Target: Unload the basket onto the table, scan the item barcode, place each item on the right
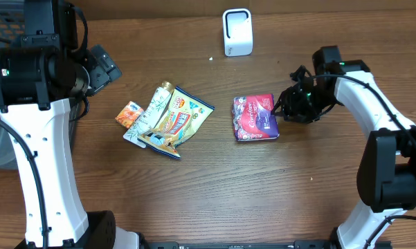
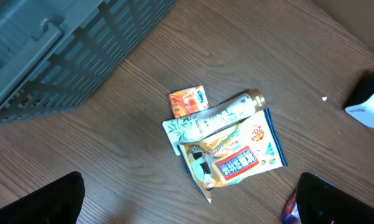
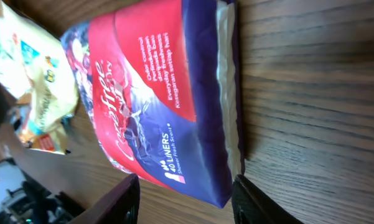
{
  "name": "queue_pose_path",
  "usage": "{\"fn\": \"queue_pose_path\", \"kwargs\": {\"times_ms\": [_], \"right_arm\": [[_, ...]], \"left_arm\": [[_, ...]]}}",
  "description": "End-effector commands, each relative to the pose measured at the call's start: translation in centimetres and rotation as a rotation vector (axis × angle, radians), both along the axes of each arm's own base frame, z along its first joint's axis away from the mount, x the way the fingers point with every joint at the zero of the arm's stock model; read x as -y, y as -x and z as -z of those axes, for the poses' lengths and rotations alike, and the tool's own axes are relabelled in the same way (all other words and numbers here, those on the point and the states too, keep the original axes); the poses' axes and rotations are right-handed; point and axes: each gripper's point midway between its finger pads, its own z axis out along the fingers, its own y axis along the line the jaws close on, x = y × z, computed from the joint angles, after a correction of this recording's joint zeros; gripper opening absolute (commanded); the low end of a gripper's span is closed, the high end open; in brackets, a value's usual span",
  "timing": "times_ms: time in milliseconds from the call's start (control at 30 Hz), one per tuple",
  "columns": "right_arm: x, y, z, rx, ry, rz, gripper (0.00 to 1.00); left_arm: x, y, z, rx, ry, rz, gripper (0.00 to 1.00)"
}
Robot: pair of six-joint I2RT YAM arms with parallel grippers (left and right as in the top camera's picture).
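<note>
The item, a red and purple pack of liners (image 1: 255, 117), lies flat on the wooden table right of centre. My right gripper (image 1: 282, 111) is low at the pack's right end. In the right wrist view the pack (image 3: 155, 99) fills the middle, and its near purple corner sits between the two spread fingers of the right gripper (image 3: 183, 186), with a gap on each side. The white scanner (image 1: 237, 31) stands at the back of the table. My left gripper (image 1: 100, 69) hangs high at the left, open and holding nothing (image 2: 190, 179). No barcode shows.
A pile lies left of centre: a yellow and blue snack pouch (image 1: 180, 121), a pale tube (image 1: 152, 111) and a small orange sachet (image 1: 129, 114). A grey slatted crate (image 2: 62, 50) sits at the far left. The scanner's edge (image 2: 368, 102) shows in the left wrist view.
</note>
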Motion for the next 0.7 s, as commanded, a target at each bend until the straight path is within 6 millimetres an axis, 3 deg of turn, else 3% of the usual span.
{"fn": "queue_pose_path", "kwargs": {"times_ms": [0,200,400,667], "right_arm": [[-0.1,0.1,0.5,0.031,0.103,-0.045,0.50],[-0.3,-0.9,1.6,0.087,0.296,-0.022,0.49],[-1.6,-2.5,2.0,0.163,0.305,-0.027,0.52],[-1.3,-2.1,3.8,0.098,0.284,-0.023,0.51]], "left_arm": [[0.1,-0.1,0.2,-0.011,-0.005,0.019,1.00],[0.1,-0.2,0.2,-0.010,-0.005,0.019,1.00],[0.1,-0.1,0.2,-0.011,-0.005,0.019,1.00],[0.1,-0.2,0.2,-0.010,-0.005,0.019,1.00]]}}
